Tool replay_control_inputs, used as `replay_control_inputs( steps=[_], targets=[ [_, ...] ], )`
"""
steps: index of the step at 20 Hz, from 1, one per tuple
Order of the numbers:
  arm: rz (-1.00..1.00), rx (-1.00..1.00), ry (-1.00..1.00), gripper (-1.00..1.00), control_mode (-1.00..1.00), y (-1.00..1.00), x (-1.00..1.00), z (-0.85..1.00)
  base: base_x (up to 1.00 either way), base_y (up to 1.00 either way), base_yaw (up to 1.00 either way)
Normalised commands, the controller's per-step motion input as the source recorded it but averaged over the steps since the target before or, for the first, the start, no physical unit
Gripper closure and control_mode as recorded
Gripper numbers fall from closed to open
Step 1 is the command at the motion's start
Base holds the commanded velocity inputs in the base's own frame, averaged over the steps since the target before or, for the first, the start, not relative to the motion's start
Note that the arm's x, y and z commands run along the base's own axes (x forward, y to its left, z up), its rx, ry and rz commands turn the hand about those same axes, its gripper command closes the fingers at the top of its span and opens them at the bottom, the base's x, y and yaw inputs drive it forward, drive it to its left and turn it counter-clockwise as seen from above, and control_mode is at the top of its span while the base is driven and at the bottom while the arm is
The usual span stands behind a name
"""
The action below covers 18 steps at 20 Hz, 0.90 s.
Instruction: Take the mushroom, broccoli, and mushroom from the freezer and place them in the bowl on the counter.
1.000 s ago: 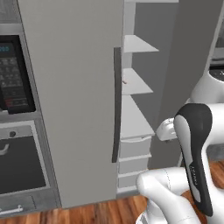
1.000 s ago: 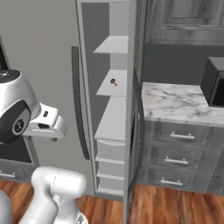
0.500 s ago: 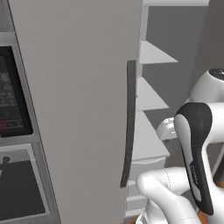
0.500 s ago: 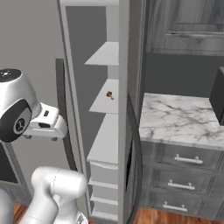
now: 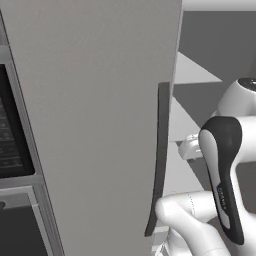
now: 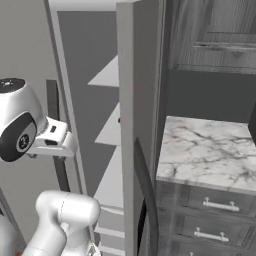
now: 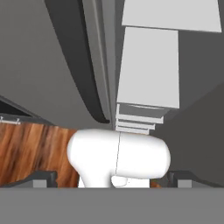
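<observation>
1. The tall plain light grey freezer (image 5: 95,125) stands close ahead, its smooth flat door taking up most of the left base view, with one long dark vertical bar handle (image 5: 159,160) curving down along the door's right edge.
2. Past that edge the freezer is open, and flat white shelves (image 6: 111,130) step down one above another inside; three show in the right base view, with pale drawer fronts stacked below them.
3. A tiny reddish speck (image 6: 119,120) sits at the right edge of the middle shelf, half hidden by the door edge; it is too small to tell what it is.
4. To the right of the freezer lies the white marble counter with grey veins (image 6: 210,157), over dark grey wood drawers (image 6: 210,220); two silver bar handles show on them.
5. Dark grey wood upper cabinets (image 6: 215,35) hang above the counter.
6. At the far left, beside the freezer, is a black-fronted built-in appliance (image 5: 12,135).
7. The floor is glossy reddish-brown wood plank (image 7: 30,153).
8. The two-finger gripper (image 7: 111,177) points down along the freezer front; its two dark tips sit far apart at the bottom of the hand view, spread wide and released, with nothing between them.
</observation>
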Motion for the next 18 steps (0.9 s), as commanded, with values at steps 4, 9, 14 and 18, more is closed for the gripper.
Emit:
replay_control_inputs(
  steps=[4,9,14,18],
  targets=[
    [0.00,0.00,0.00,-1.00,1.00,0.00,0.00,0.00,0.10,-0.40,0.02],
    [0.00,0.00,0.00,-1.00,1.00,0.00,0.00,0.00,0.03,-0.53,0.01],
    [0.00,0.00,0.00,-1.00,1.00,0.00,0.00,0.00,0.12,-0.26,0.00],
    [0.00,0.00,-0.01,-1.00,-1.00,0.00,0.03,-0.03,0.00,0.00,0.00]
  ],
)
